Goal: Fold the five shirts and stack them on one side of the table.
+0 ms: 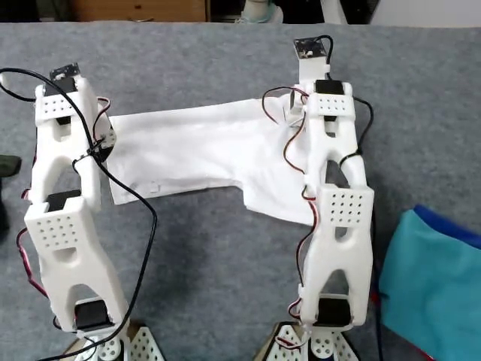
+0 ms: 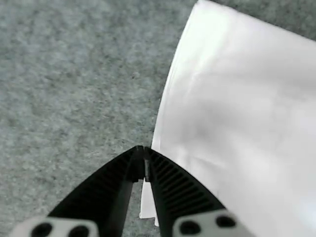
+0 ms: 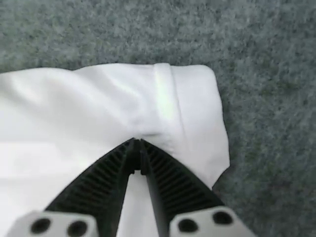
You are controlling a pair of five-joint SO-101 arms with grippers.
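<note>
A white shirt (image 1: 195,154) lies spread across the grey table (image 1: 210,263) between my two arms. In the left wrist view, my left gripper (image 2: 143,157) is shut at the shirt's (image 2: 237,108) side edge, pinching the cloth there. The left arm (image 1: 64,173) stands over the shirt's left end. My right gripper (image 3: 137,148) is shut on a puckered fold of the shirt (image 3: 98,103) close to a hemmed corner. The right arm (image 1: 334,188) covers the shirt's right end, where the cloth bunches by the wrist.
A teal cloth (image 1: 432,289) lies on top of a blue one (image 1: 451,223) at the table's right edge. A dark object (image 1: 7,165) sits at the left edge. Bare grey table lies in front of the shirt and behind it.
</note>
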